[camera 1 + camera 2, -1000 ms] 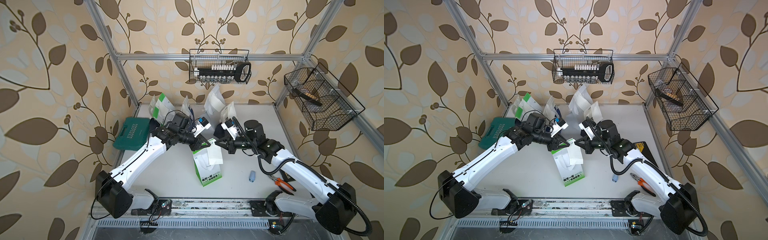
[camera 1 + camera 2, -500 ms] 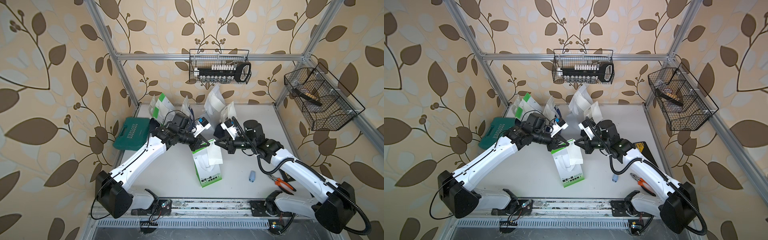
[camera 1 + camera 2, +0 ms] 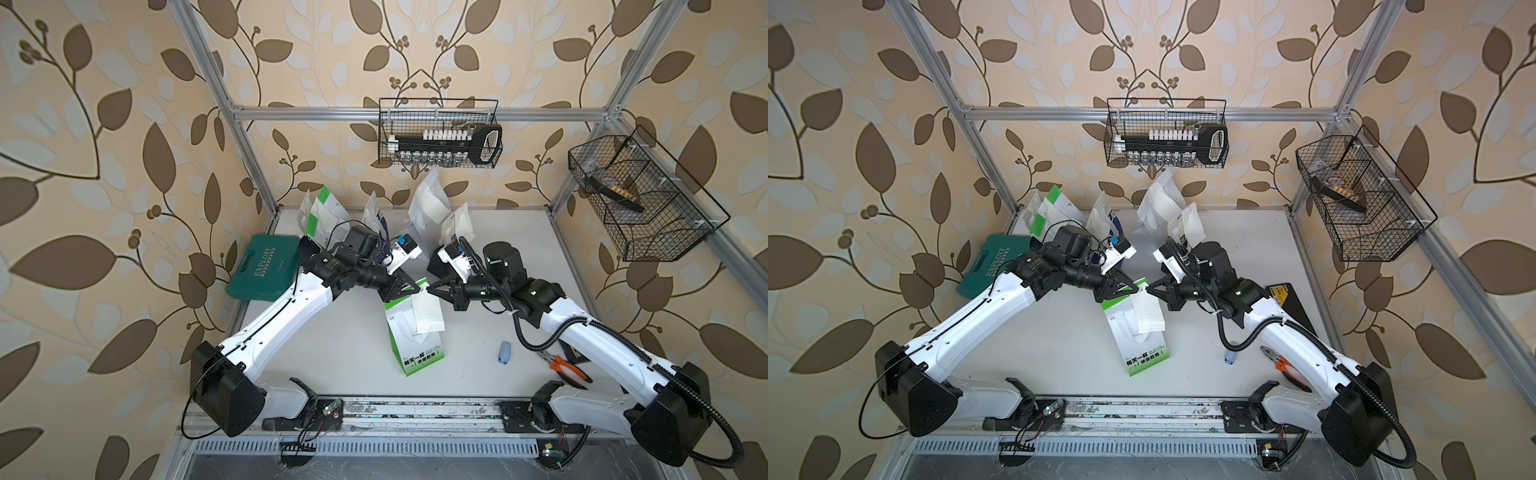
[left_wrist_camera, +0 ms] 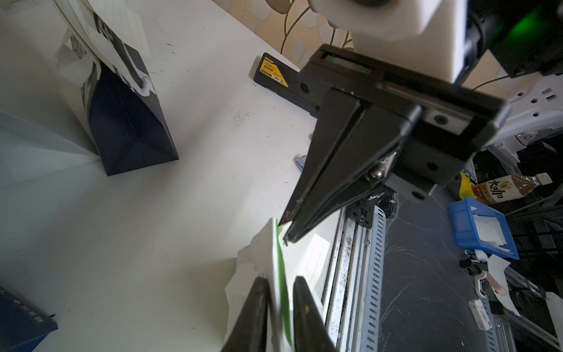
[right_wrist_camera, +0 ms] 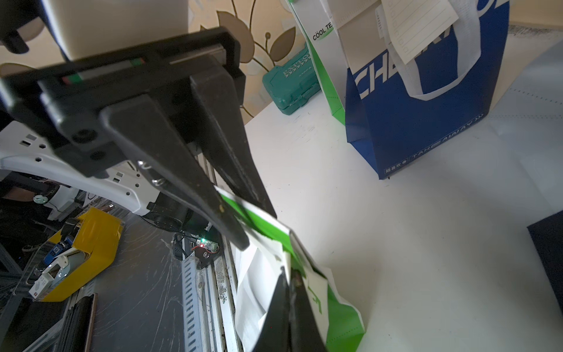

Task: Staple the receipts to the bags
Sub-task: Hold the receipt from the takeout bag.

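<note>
Probably last one pending: green-and-white bag [image 3: 415, 345] stands mid table [image 3: 332, 332], receipt [image 3: 428, 313] laid on it, left gripper [image 3: 412, 289] part open around its raised top edge, right gripper [image 3: 430, 291] clamped tight alongside, stapler [image 3: 505, 353] idle near the right arm, back-row bags [image 3: 326, 212] seemingly carry slips.

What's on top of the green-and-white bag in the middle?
A cream receipt lies on the green-and-white bag. The right hand pinches its top edge, the left hand is part open around it. Whatever is under the receipt is hidden.
</note>
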